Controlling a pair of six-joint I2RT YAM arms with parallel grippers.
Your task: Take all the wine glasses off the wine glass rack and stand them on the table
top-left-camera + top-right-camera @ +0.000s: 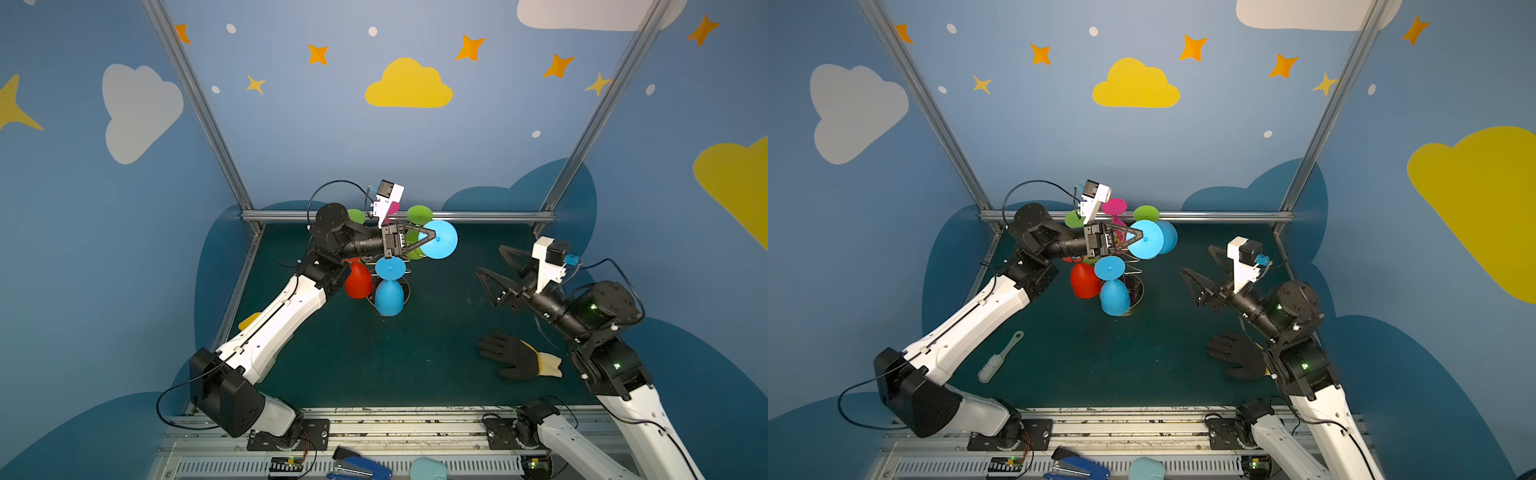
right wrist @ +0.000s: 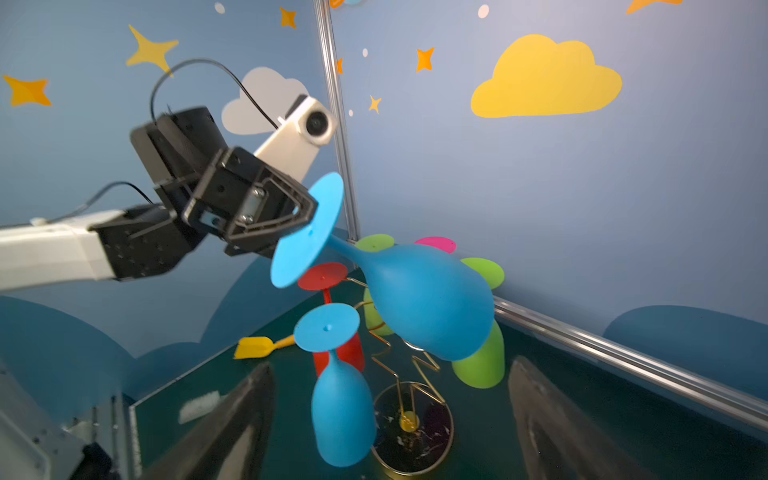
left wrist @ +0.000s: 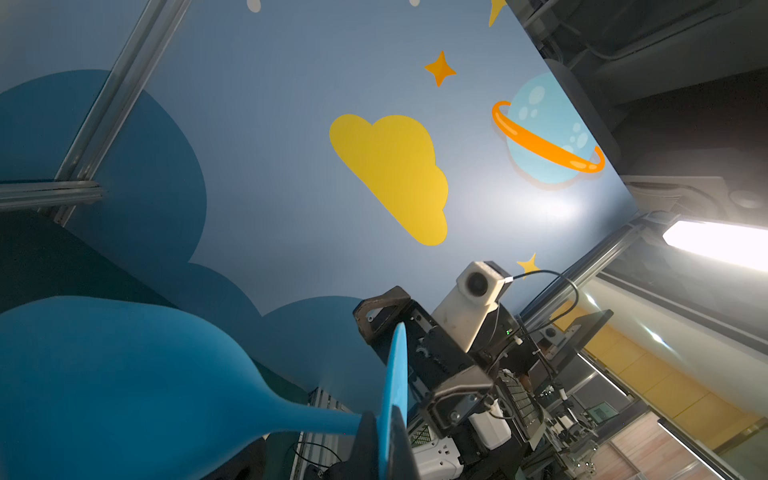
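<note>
My left gripper (image 1: 433,238) (image 1: 1139,238) is shut on the round foot of a blue wine glass (image 1: 442,241) (image 1: 1148,243). In the left wrist view its fingers (image 3: 365,440) pinch the foot's edge, with the bowl (image 3: 104,374) stretching away sideways. The right wrist view shows that glass (image 2: 424,299) tilted just above the gold wire wine glass rack (image 2: 411,376); whether they touch I cannot tell. A second blue glass (image 1: 388,295), a red one (image 1: 358,282), green ones (image 2: 478,365) and a pink one hang on the rack. My right gripper (image 1: 492,262) (image 1: 1198,261) stands open and empty, to the rack's right.
A black glove (image 1: 511,353) lies on the green mat by the right arm. A white brush (image 1: 998,357) and a yellow spatula (image 2: 257,347) lie at the left. A blue stapler (image 1: 359,467) sits on the front rail. Aluminium frame posts (image 1: 399,216) bound the back.
</note>
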